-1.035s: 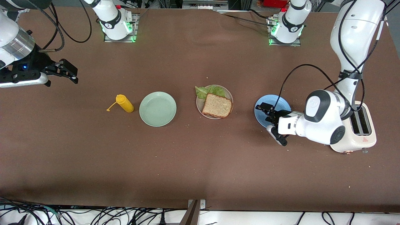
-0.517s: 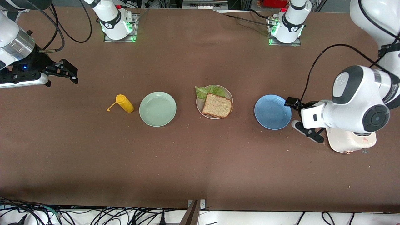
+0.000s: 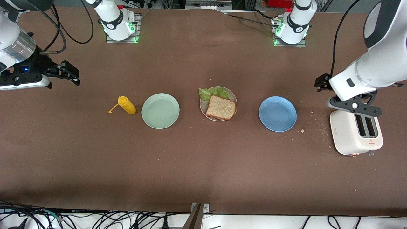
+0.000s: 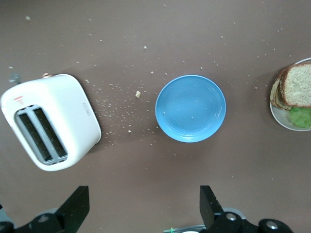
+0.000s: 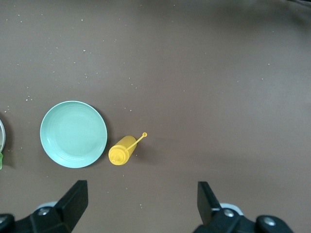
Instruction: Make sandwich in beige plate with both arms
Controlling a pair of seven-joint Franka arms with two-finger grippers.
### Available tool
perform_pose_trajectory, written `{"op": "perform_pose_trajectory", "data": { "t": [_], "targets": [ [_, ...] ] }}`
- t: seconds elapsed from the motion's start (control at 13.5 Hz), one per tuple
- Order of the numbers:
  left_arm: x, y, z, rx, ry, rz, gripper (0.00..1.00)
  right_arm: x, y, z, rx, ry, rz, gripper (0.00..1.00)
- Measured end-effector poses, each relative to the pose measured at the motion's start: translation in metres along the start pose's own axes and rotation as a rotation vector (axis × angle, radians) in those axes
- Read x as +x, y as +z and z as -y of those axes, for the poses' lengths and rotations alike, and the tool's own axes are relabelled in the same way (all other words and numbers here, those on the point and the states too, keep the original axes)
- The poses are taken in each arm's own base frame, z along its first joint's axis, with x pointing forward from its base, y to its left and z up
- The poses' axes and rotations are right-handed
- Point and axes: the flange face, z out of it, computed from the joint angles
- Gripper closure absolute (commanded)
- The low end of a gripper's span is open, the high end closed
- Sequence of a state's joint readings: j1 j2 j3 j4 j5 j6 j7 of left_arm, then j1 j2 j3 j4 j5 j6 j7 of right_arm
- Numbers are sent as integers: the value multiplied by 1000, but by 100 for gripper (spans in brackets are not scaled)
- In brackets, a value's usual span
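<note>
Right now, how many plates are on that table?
3, in a row: the mint-green plate beside the yellow bottle, the beige plate holding the sandwich mid-table, and the blue plate toward the toaster.

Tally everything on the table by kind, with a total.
Plates: 3 – beige plate, mint-green plate, blue plate
Sandwich: 1 – sandwich on the beige plate
Squeeze bottles: 1 – yellow squeeze bottle
Toasters: 1 – white toaster
Total: 6
</note>
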State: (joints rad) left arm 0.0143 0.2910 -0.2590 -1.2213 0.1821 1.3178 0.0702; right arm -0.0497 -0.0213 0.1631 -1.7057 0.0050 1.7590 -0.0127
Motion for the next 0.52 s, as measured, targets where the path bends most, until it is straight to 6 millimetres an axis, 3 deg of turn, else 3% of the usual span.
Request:
{"op": "perform_pose_trajectory", "data": {
  "t": [0.3,0.52],
  "targets": [
    [-48,-37,17,-95,-82,-121,0,0,1,0,0,0,2,0],
    [-86,-28,25,-151,-148,-112,0,0,1,0,0,0,3,0]
  ]
}}
